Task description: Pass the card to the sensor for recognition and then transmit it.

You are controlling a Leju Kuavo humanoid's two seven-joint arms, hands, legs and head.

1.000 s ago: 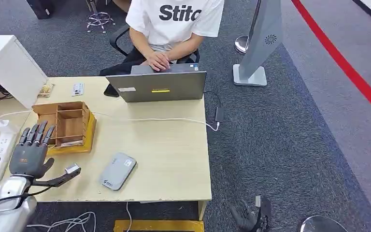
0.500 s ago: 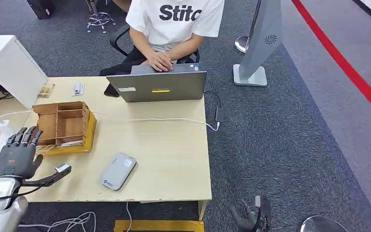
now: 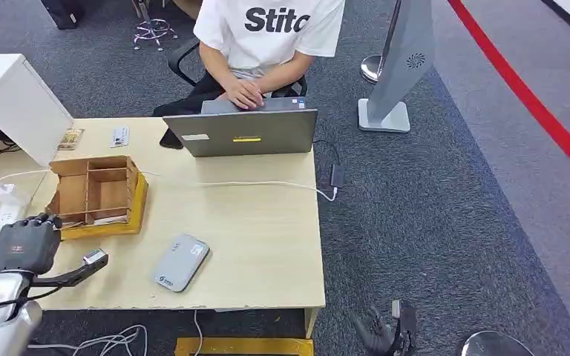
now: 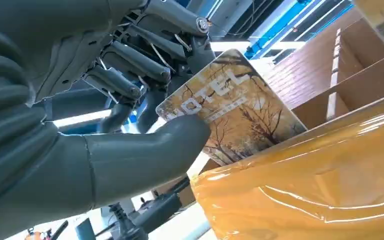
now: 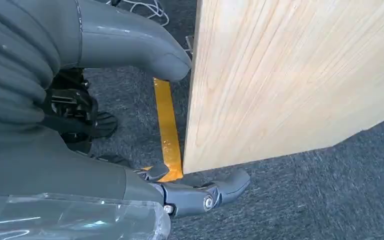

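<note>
From the head view, the left hand is curling its fingers at the near left corner of the wooden box on the table, with a grey card reader lying nearby and a person in a white shirt reading "Stit" sitting behind a laptop. The left wrist view is showing the thumb and fingers pinching a card printed with autumn trees and "HOTEL", just beside the box's compartments. In the right wrist view the right hand is hanging beside the table's side panel, fingers apart and holding nothing.
</note>
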